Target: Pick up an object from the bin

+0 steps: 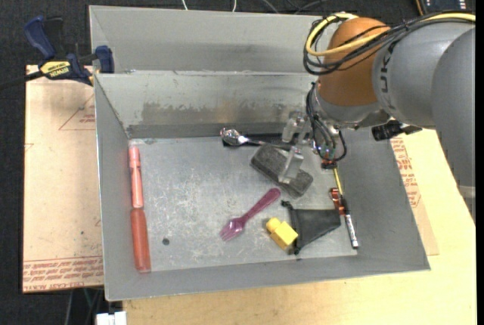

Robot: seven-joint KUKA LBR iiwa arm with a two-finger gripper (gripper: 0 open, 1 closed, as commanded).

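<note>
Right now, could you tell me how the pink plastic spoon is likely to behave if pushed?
The pink plastic spoon looks thin, so probably light and slightly bendy. Lying flat on the bin floor, it would likely slide rather than roll.

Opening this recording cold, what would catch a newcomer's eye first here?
The big grey arm with its orange cover, reaching in from the right, dominates; its gripper sits over a grey block toward the back of the bin. Then the colours: a long pink-and-red stick along the left wall, and a pink plastic spoon beside a yellow block near the front.
</note>
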